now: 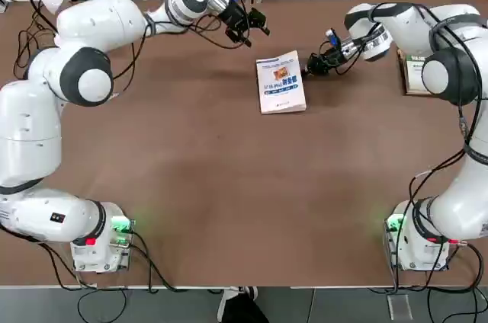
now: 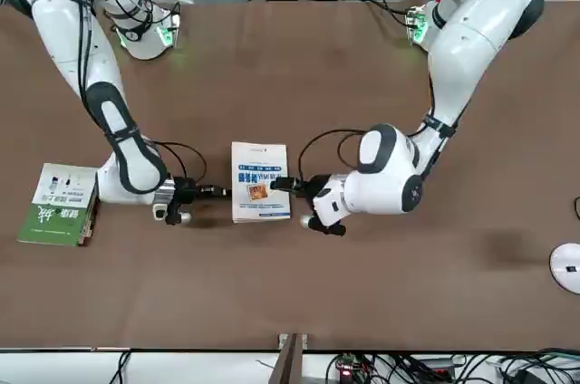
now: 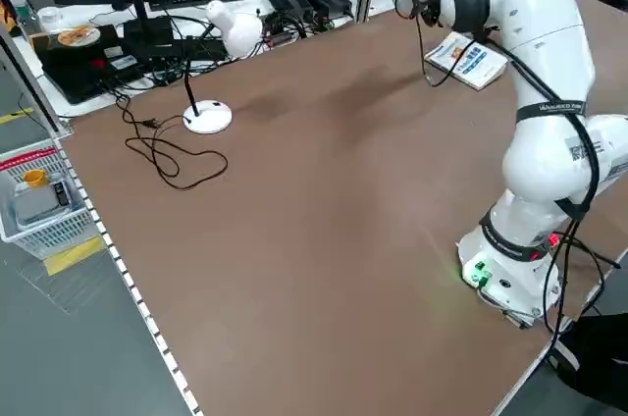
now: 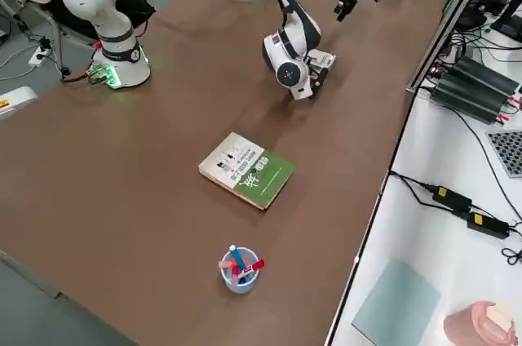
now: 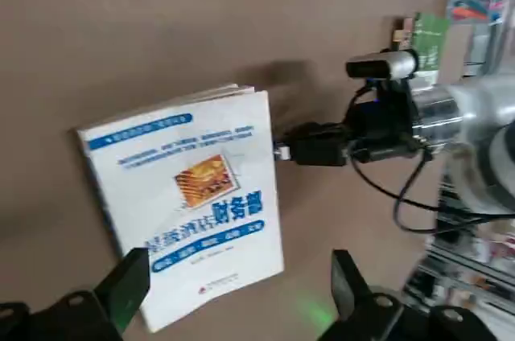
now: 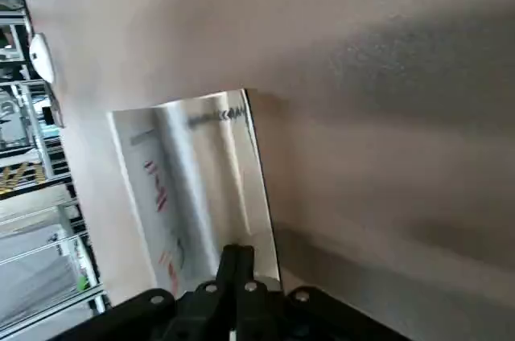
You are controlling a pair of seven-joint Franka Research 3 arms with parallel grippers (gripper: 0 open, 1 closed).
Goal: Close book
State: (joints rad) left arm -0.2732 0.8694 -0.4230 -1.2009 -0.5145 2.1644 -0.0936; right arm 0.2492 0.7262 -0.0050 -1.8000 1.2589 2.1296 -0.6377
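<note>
The book (image 1: pixel 281 82), thin, light and floppy, lies cover-up on the surface between both grippers. The right gripper (image 1: pixel 311 66), jaws closed and empty, sits just beside its edge. The left gripper (image 1: pixel 252 30), jaws open, hovers near; pressing flat on the cover looks safest.

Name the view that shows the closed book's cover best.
The left wrist view: the book shows large in it, cover lettering and orange picture plain. Top and front views show it whole but small; the side views catch only part; the right wrist view shows it glared, at the shut right gripper.
</note>
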